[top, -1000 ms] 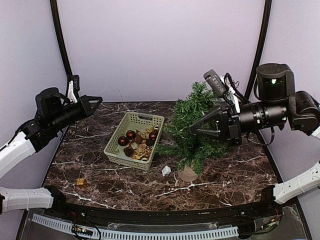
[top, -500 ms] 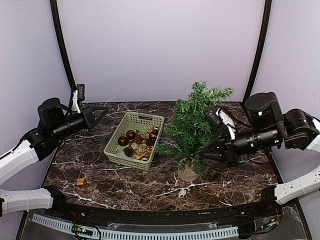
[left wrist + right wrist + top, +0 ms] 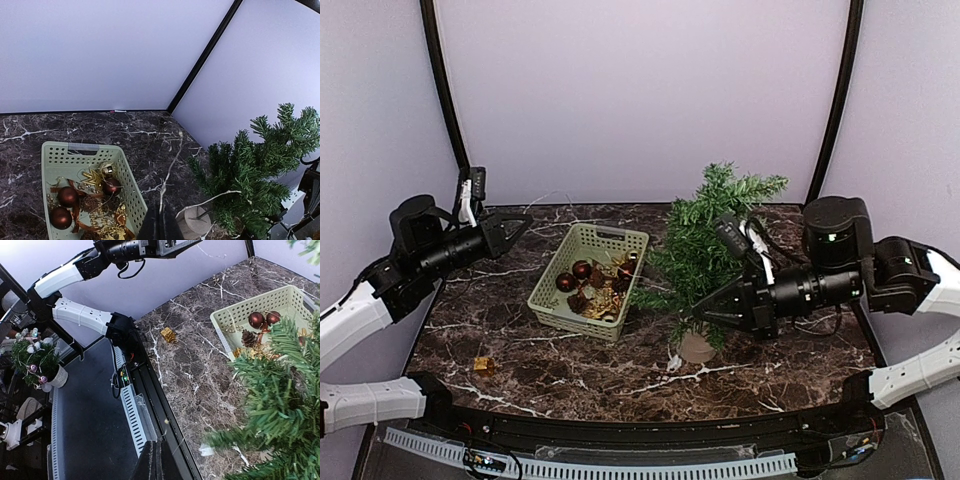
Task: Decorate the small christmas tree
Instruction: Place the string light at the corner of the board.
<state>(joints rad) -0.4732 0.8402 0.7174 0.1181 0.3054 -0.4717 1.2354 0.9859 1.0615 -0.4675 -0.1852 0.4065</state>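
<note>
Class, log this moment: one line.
left gripper shut on thin white wire; right gripper shut beside small green fir tree; baubles in pale green basket

I'm working over a polished marble-veined table (image 3: 500, 300); the basket (image 3: 552, 272) is showing matt perforated plastic, its baubles (image 3: 582, 269) gleaming glossy red, the small christmas tree (image 3: 705, 255) bristling rough needles over a wooden base (image 3: 696, 348).

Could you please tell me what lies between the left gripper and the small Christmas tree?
The pale green ornament basket sits between them, as the top view shows.
</note>
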